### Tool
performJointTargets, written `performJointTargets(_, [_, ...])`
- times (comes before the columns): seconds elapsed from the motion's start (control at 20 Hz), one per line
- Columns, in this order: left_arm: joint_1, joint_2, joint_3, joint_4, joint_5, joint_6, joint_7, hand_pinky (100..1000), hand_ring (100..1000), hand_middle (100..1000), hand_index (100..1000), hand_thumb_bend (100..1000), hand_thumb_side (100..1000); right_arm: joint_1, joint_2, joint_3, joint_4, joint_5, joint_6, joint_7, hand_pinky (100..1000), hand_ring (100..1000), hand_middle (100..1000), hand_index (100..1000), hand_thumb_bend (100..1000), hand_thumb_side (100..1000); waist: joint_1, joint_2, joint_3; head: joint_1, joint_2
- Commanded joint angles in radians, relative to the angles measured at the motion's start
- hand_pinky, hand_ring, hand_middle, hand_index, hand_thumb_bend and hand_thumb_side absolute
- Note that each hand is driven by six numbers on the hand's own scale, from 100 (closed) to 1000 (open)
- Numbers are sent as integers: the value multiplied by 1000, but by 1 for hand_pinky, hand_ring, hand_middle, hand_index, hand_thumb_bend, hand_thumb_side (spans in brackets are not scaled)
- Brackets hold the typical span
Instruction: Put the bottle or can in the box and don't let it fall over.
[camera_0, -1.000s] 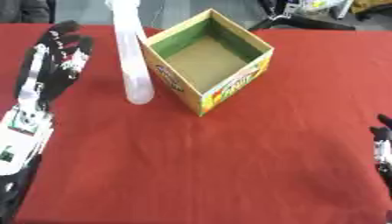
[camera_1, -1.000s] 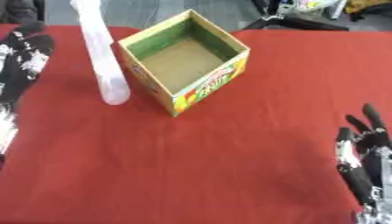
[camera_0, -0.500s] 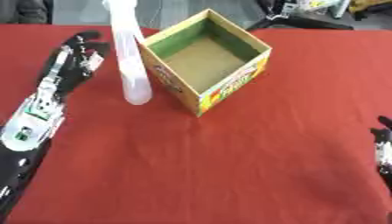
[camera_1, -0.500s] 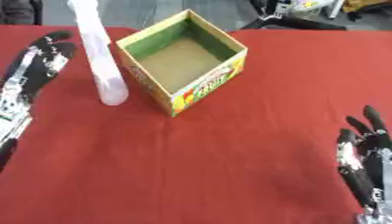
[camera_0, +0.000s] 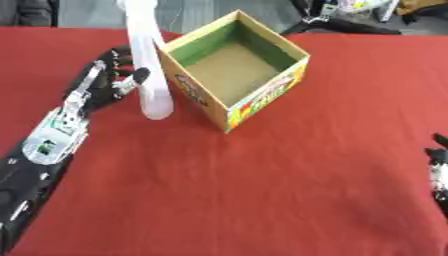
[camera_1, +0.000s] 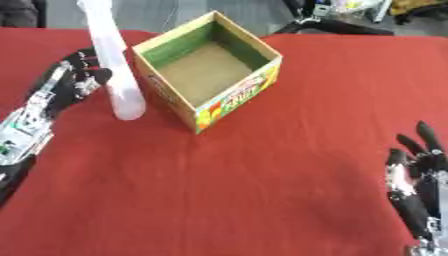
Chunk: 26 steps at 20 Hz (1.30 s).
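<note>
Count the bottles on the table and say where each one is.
1: a tall white bottle stands on the red table, just left of the open box, with the left hand beside it. None seen inside the box.

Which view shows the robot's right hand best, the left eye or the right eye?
The right eye view: the right hand shows there at the lower right edge, open, fingers pointing up. The left eye view shows only a few dark fingertips at its right edge.

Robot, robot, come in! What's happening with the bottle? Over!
Left hand open, fingers at the bottle. Bottle upright on the table, beside the box, not in it. Right hand idle, open, lower right. Nothing blocking the box.
</note>
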Motion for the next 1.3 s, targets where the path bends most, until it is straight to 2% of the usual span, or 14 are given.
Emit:
performJointTargets(0.05, [-27, 7, -6, -2, -13, -19, 1, 834, 883, 897, 853, 623, 646, -7, -7, 2, -13, -7, -1, 4, 801, 890, 1000, 954, 100, 470, -1, -20, -3, 3, -15])
performJointTargets(0.85, [-92, -40, -42, 31, -67, -36, 99, 842, 898, 904, 859, 623, 607, -6, -4, 8, -12, -11, 1, 11, 802, 890, 1000, 954, 100, 470, -6, -16, -10, 10, -19])
performJointTargets(1.3, [-116, -60, -53, 38, -80, -39, 120, 825, 857, 826, 816, 603, 573, -7, -2, 10, -11, -14, 2, 14, 803, 890, 1000, 954, 100, 470, -8, -16, -15, 11, -19])
